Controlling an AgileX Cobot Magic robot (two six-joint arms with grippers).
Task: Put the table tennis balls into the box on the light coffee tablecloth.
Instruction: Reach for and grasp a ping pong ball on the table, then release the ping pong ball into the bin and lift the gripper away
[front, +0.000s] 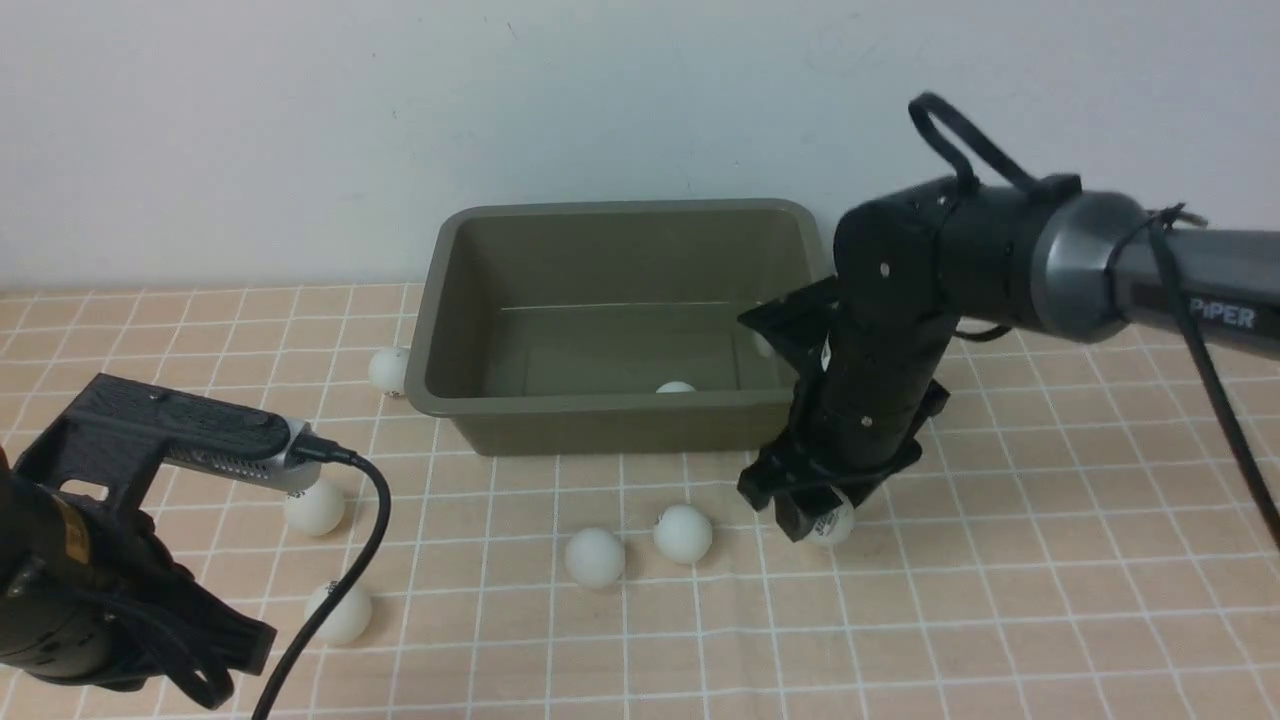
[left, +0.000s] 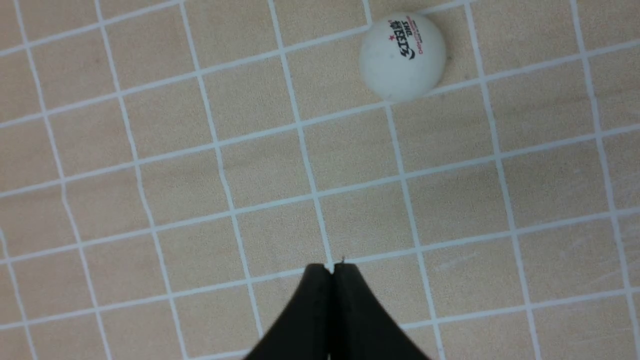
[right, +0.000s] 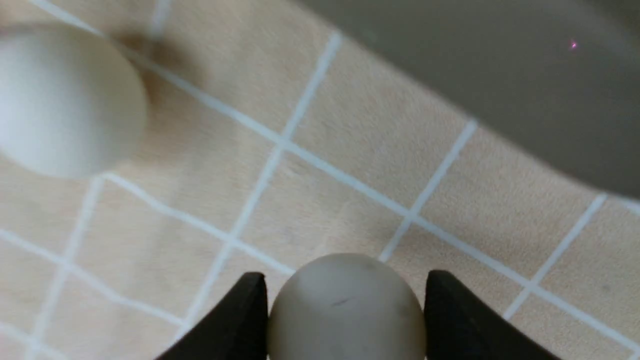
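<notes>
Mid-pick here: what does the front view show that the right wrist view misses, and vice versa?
Front only: the box interior with a ball inside, a ball by its left wall, three more on the cloth, and the left arm. Right wrist only: the fingers sitting tight beside the ball on both sides; whether they squeeze it, I cannot tell. Both: the right gripper around that ball, its neighbour, the box's outer wall, the checked cloth.
</notes>
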